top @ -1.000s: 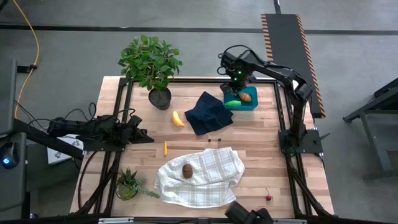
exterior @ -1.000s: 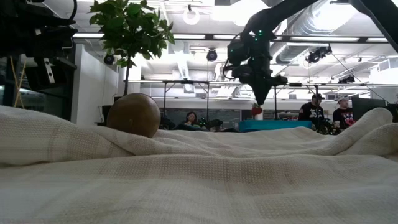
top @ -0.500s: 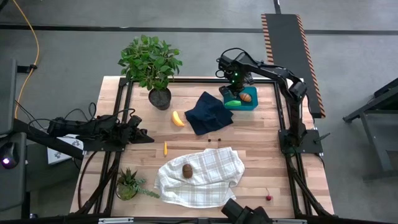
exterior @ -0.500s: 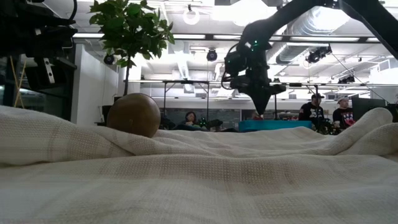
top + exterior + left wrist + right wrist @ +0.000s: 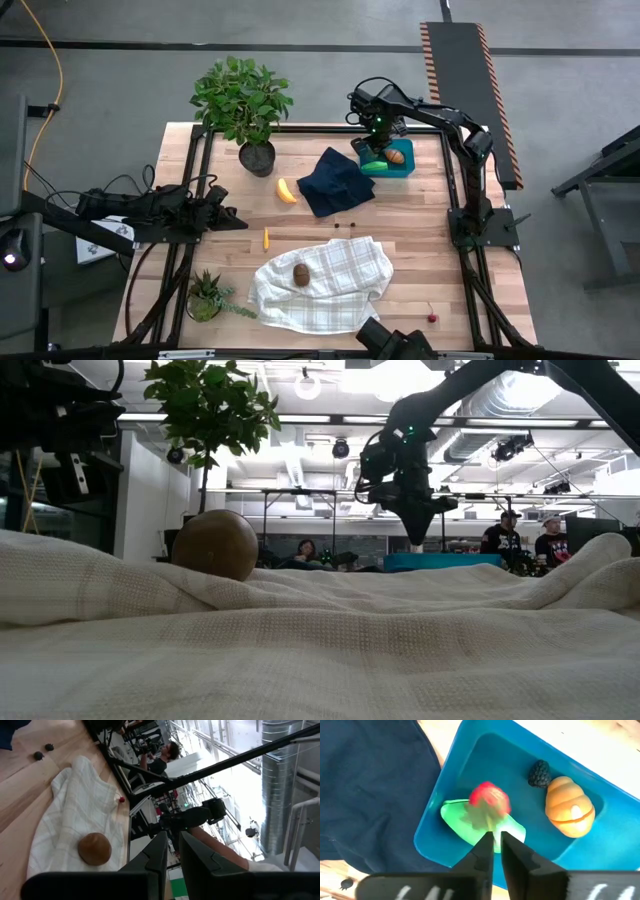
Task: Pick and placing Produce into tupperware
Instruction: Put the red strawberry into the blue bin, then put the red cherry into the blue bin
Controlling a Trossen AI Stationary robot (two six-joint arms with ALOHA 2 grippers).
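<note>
The teal tupperware (image 5: pixel 402 171) stands at the table's far right, beside a navy cloth (image 5: pixel 335 182). In it lie a green piece (image 5: pixel 457 822), an orange piece (image 5: pixel 570 807) and a dark berry (image 5: pixel 538 772). My right gripper (image 5: pixel 493 837) points down over the box, fingers a little apart. A blurred red piece (image 5: pixel 490 800) with a green top sits just below its tips, over the green piece. A banana (image 5: pixel 286 190), a small orange piece (image 5: pixel 266 238) and dark berries (image 5: pixel 345 225) lie on the wood. A brown kiwi (image 5: pixel 300 274) rests on a checked cloth (image 5: pixel 330 285). My left gripper (image 5: pixel 238 219) waits shut at the left. My right gripper's fingertips (image 5: pixel 484 845) come from above and stand right at the red piece's green top (image 5: pixel 482 820). The piece is blurred, and I cannot tell whether the fingers touch it.
A tall potted plant (image 5: pixel 243 100) stands at the far left and a small one (image 5: pixel 207 295) at the near left. A small red piece (image 5: pixel 432 317) lies near the front right edge. People show in the room beyond the table.
My right gripper has sunk toward the tupperware. In the low view the red piece hung at its tips above the box's wall a second ago, and it no longer shows there.
</note>
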